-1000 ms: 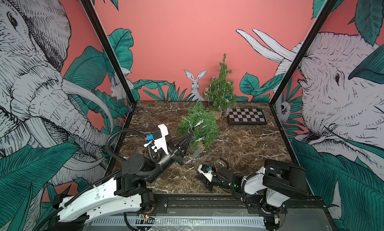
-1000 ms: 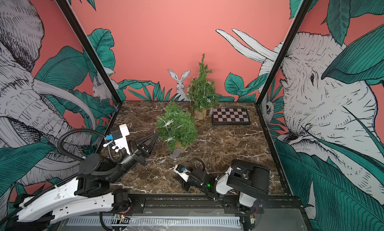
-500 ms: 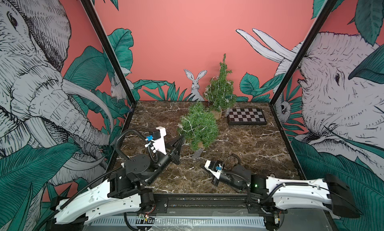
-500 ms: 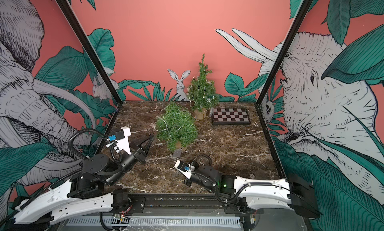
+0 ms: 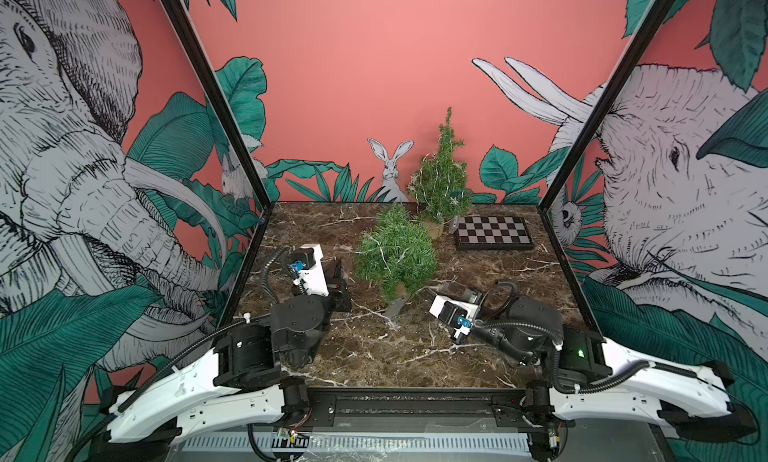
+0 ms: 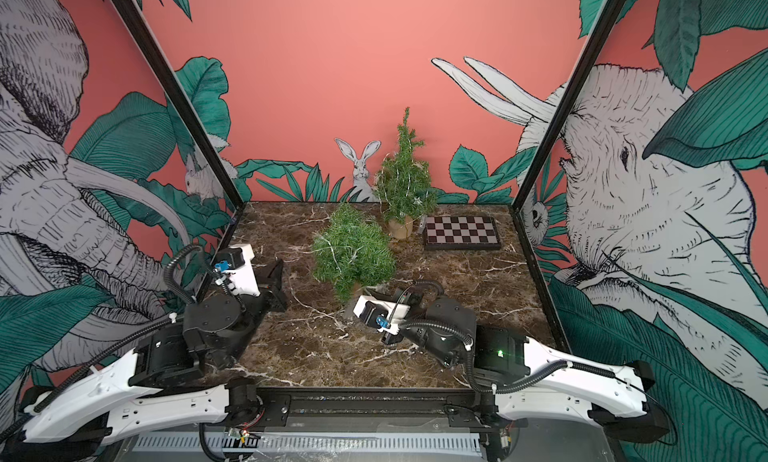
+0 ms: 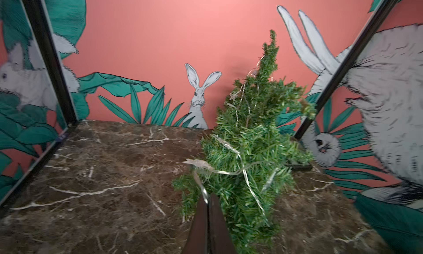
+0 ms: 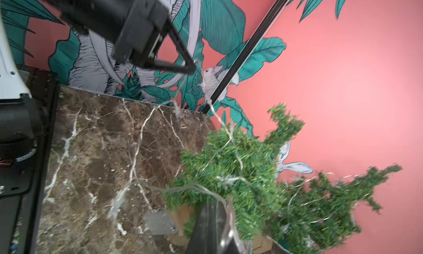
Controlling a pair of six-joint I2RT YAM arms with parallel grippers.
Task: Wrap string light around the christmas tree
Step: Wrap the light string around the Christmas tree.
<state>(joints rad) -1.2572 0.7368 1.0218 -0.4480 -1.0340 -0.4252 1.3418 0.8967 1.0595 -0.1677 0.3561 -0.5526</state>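
**A:** Where are we in the wrap?

**B:** Partway, we judge. On our marble table [image 5: 498,314] stand 2 small trees. The far tree [image 5: 441,181], by the back wall, already carries a wire. The christmas tree [image 5: 395,252] that we are working on sits mid-table, leaning, with only a few loose loops across its branches.

**A:** And our grippers?

**B:** Our left gripper [image 7: 207,196] is closed tight on the string light [image 7: 229,171]. The wire rises from between its tips and runs to the tree's flank. Our right gripper [image 8: 215,207] sits low, just beside the tree's foot, and is also fully closed. The wire runs along its fingers, but we cannot tell whether it is pinched there.

**A:** What does the next move call for?

**B:** We think the left arm should carry its strand around the tree's far side and lay it into the branches. The pull must stay gentle, since the tree already leans and a taut wire could tip it. Our right arm should hold the lower end steady.
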